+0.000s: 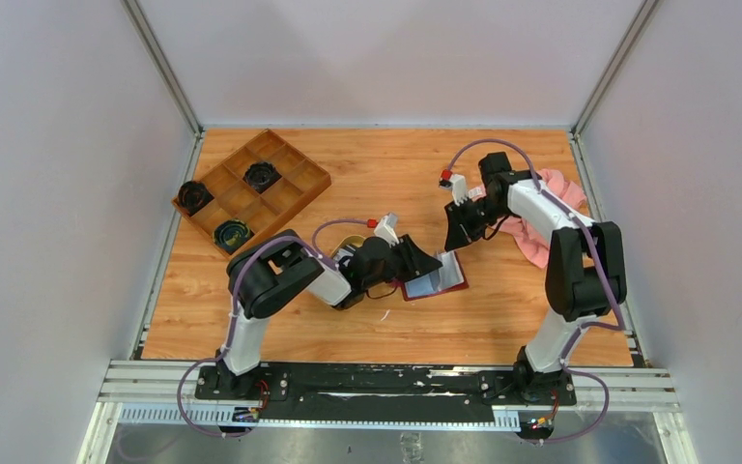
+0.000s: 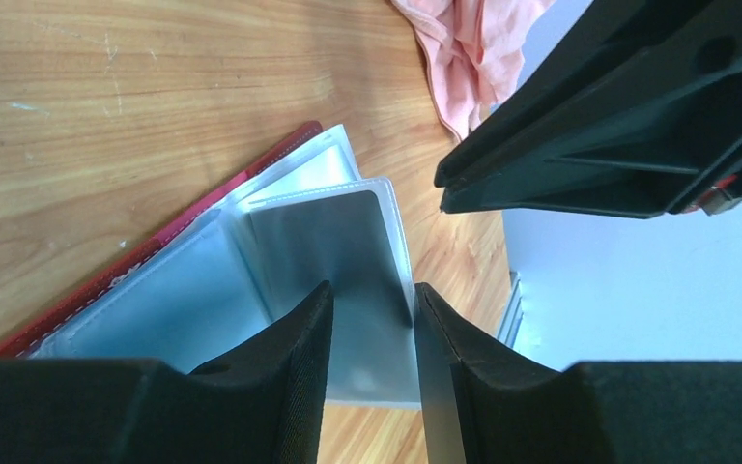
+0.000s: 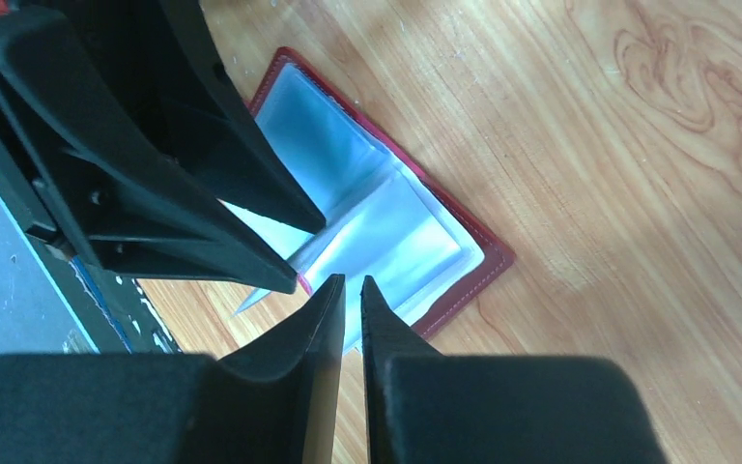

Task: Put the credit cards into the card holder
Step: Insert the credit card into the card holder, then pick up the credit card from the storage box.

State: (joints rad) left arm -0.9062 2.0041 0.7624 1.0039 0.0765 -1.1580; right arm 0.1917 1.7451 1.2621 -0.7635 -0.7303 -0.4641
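Dark red and opened flat, the card holder (image 1: 437, 278) lies on the wooden table (image 1: 502, 324) just right of centre in the overhead view, grey-blue plastic sleeves facing up. Its long axis runs roughly left to right there, tipped slightly, with the fold across the middle. Both arms meet over it. The left gripper (image 1: 428, 263) reaches in from the left and sits on the holder's left half. In its wrist view its jaws stand partly apart with one sleeve leaf (image 2: 333, 242) showing in the gap; that leaf's edge lies against one finger (image 2: 449, 358), and I cannot tell whether it is pinched. The right gripper (image 1: 456, 240) comes down from the upper right, tip just above the holder's far edge. Its jaws are drawn almost together, leaving a thin slit, and no card shows in them. No credit cards are plainly visible in any view. The two grippers are very close, so the tight spot is the small gap between their tips above the sleeves. Bare wood lies open toward the bottom of the frame and to the holder's right. A pink cloth (image 1: 541, 232) sits well apart at the right edge, and a compartmented wooden box (image 1: 251, 188) is far off at upper left.
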